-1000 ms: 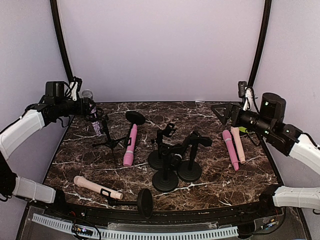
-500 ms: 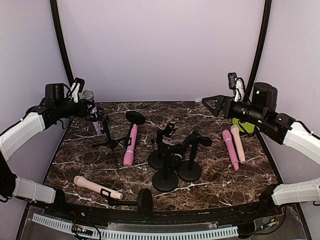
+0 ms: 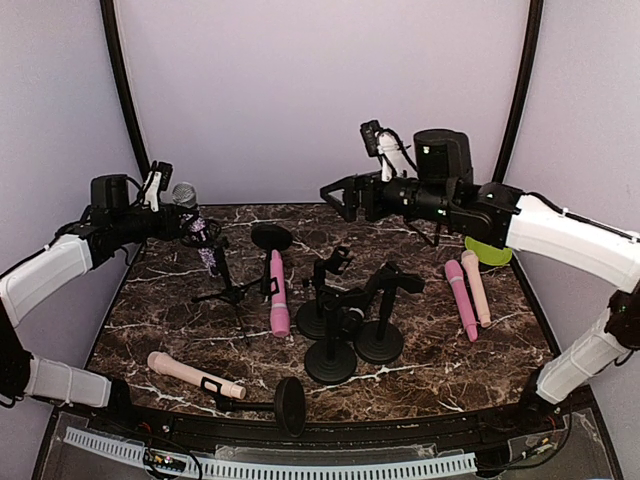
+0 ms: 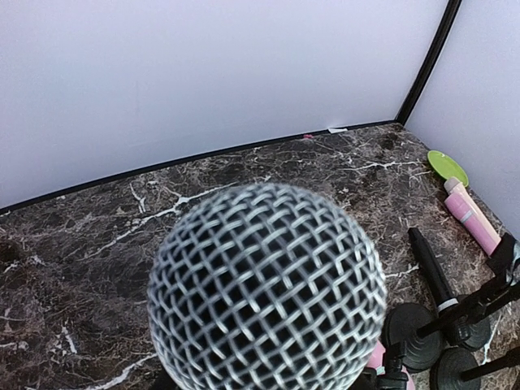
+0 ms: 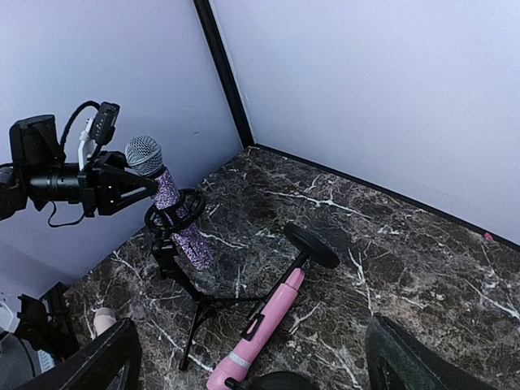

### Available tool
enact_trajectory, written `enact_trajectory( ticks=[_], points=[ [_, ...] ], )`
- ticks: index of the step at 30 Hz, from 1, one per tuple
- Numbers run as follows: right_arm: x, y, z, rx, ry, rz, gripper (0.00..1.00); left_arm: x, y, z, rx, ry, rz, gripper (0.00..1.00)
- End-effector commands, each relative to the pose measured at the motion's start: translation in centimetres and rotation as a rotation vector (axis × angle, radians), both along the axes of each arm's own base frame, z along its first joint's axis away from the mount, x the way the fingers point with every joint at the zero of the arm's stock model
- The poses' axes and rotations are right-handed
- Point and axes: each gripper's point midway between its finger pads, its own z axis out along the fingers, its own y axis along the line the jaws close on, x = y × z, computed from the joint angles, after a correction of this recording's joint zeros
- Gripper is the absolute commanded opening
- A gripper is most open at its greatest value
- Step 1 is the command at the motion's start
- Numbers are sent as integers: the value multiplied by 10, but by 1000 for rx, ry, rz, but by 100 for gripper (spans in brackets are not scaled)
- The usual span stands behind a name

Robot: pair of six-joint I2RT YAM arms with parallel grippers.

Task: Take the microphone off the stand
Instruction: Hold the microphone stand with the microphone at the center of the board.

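Our left pincer [image 5: 145, 188] grips the glittery microphone [image 5: 175, 215] just under its mesh head. The microphone sits in the tripod stand [image 5: 195, 305] at the table's [image 3: 440, 340] far left, tilted head-up toward that arm. Our right pincer [image 3: 338, 197] hangs wide open and empty, well apart.

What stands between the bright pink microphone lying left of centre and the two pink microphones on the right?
A cluster of black round-based microphone stands; the top external view shows it.
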Motion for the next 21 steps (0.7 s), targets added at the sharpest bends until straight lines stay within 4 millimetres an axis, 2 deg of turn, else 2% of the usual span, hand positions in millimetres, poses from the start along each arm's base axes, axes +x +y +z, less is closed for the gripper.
enact_trajectory(
  ticks=[1, 7, 12, 16, 21],
  points=[
    [4, 35, 10, -45, -46, -6, 97, -13, -20, 24, -93, -51, -102, 0],
    [1, 99, -11, -140, -43, 39, 95, -20, -36, 15, -93, -23, -157, 0],
    [-4, 143, -25, -164, -30, 109, 93, -26, -54, 11, -77, -9, -205, 0],
    [-3, 169, -35, -174, -15, 145, 92, -30, -62, 11, -69, -11, -226, 0],
    [3, 185, -55, -193, 6, 146, 91, -33, -67, 11, -65, -13, -242, 0]
  ],
)
